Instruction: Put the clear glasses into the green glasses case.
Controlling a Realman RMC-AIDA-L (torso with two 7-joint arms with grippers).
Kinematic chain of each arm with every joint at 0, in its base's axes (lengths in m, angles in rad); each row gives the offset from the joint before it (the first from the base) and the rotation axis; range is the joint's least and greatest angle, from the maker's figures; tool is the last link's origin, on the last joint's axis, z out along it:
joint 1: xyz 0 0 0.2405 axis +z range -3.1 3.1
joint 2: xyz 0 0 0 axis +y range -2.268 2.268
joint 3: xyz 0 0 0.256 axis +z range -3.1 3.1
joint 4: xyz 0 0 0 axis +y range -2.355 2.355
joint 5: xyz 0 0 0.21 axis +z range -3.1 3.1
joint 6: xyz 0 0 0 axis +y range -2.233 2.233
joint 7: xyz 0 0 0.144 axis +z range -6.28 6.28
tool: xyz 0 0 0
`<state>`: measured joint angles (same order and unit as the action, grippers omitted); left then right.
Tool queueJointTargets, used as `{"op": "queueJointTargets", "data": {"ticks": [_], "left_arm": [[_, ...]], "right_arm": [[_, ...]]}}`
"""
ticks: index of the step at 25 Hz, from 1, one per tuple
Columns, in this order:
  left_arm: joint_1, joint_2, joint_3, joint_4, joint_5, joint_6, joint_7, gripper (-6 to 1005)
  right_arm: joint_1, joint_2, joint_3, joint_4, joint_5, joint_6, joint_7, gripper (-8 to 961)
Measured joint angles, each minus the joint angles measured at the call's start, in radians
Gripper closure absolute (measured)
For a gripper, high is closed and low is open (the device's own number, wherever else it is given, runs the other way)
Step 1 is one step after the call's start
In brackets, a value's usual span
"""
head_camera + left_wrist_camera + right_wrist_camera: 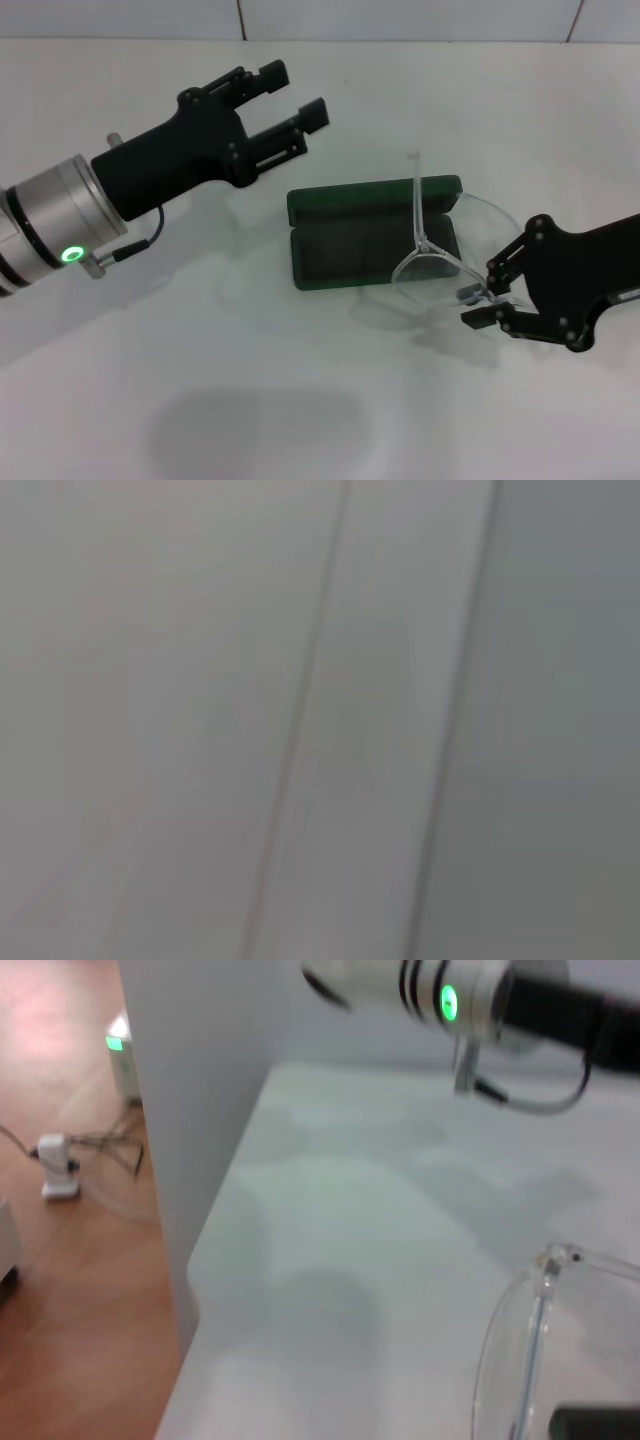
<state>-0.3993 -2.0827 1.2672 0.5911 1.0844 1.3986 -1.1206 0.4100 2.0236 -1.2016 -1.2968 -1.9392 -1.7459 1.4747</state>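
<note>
The green case (372,232) is seen lying open on the white counter (250,400), its dark lining exposed. The clear glasses (440,262) are held over the case's right end, one lens edge pinched in the jaws of the right gripper (478,306), which are closed to a narrow gap on the rim. One clear arm of the glasses is raised across the case towards its far edge, and the lenses hang partly beyond the case's right side. The left gripper (292,110) is held above the counter behind and to the left of the case, well apart from it, its jaws partly open with nothing between them. In the right wrist view, a lens rim (520,1360) is shown above the counter.
</note>
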Motion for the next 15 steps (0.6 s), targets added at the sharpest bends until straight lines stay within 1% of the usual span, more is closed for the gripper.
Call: {"op": "queueJointTargets", "data": {"ticks": [3,8,9,11,12,15], "left_arm": [[-0.003,0.004,0.004,0.0,0.01,0.061,0.003,382],[-0.016,0.008,0.008,-0.003,0.037,0.142,-0.006,259],[-0.02,0.009,0.009,-0.004,0.042,0.156,-0.008,260],[-0.024,0.009,0.009,-0.005,0.046,0.168,-0.009,262],[-0.033,0.009,0.009,-0.006,0.049,0.192,-0.012,264],[-0.046,0.009,0.01,-0.008,0.052,0.203,-0.025,266]], "right_arm": [[-0.007,-0.003,0.005,0.124,0.1,0.039,-0.208,825],[-0.023,-0.004,0.008,0.295,0.252,0.051,-0.605,825],[-0.024,-0.003,0.008,0.322,0.271,0.051,-0.662,825],[-0.022,-0.002,0.009,0.352,0.289,0.051,-0.718,825],[-0.018,-0.002,0.009,0.366,0.295,0.051,-0.732,825],[-0.01,-0.002,0.009,0.385,0.301,0.052,-0.754,825]]}}
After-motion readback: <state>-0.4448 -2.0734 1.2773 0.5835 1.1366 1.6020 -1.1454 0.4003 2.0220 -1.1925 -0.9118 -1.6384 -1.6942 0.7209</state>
